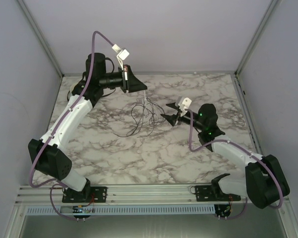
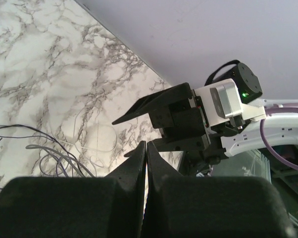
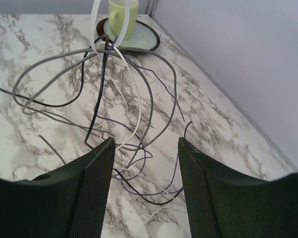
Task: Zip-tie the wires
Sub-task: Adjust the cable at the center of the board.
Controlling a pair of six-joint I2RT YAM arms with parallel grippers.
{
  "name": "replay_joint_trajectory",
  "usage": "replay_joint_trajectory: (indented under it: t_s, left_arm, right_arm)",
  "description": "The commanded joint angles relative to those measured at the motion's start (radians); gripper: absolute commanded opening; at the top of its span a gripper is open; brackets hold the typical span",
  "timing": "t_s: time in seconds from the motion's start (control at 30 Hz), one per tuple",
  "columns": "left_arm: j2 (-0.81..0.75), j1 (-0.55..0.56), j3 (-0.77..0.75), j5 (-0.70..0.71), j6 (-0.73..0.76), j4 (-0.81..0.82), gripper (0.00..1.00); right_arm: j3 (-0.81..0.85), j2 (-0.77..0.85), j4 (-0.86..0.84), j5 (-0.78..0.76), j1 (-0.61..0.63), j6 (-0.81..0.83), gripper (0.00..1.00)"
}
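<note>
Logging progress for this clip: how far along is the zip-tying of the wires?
Done: a white zip tie seems looped round the gathered wires. In hand: the shut left gripper appears to hold its strap up; the right gripper is open over the loops. Left: cinching tight.

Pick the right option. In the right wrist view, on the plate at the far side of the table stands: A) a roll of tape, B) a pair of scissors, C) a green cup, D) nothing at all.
C: a light green cup stands upright on the dark-rimmed plate, just beyond the loose wires.
</note>
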State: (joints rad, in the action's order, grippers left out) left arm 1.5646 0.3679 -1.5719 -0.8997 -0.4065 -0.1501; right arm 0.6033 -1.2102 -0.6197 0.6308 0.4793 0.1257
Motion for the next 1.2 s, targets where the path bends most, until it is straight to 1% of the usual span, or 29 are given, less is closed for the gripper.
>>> replay_joint_trajectory:
  t_s: [0.0, 0.17, 0.27, 0.43, 0.7, 1.17]
  left_arm:
    - [-0.017, -0.007, -0.035, -0.071, 0.043, -0.039, 0.0]
    - [-0.015, -0.008, -0.04, -0.104, 0.069, -0.067, 0.0]
    - [-0.016, -0.01, -0.044, -0.115, 0.09, -0.091, 0.0]
    - [-0.015, -0.009, -0.043, -0.147, 0.118, -0.115, 0.0]
    - [-0.002, -0.01, -0.048, -0.183, 0.142, -0.136, 0.0]
    - [0.011, -0.01, -0.054, -0.2, 0.146, -0.147, 0.0]
  right_arm:
    - [0.056, -0.067, -0.089, 0.099, -0.021, 0.152, 0.53]
    - [0.186, -0.197, -0.076, 0.257, -0.065, 0.199, 0.53]
    - [0.267, -0.244, -0.033, 0.305, -0.068, 0.23, 0.53]
    - [0.355, -0.294, 0.061, 0.365, -0.068, 0.275, 0.53]
    - [0.455, -0.362, 0.227, 0.396, -0.034, 0.388, 0.52]
    - [0.532, -0.439, 0.256, 0.396, 0.042, 0.417, 0.46]
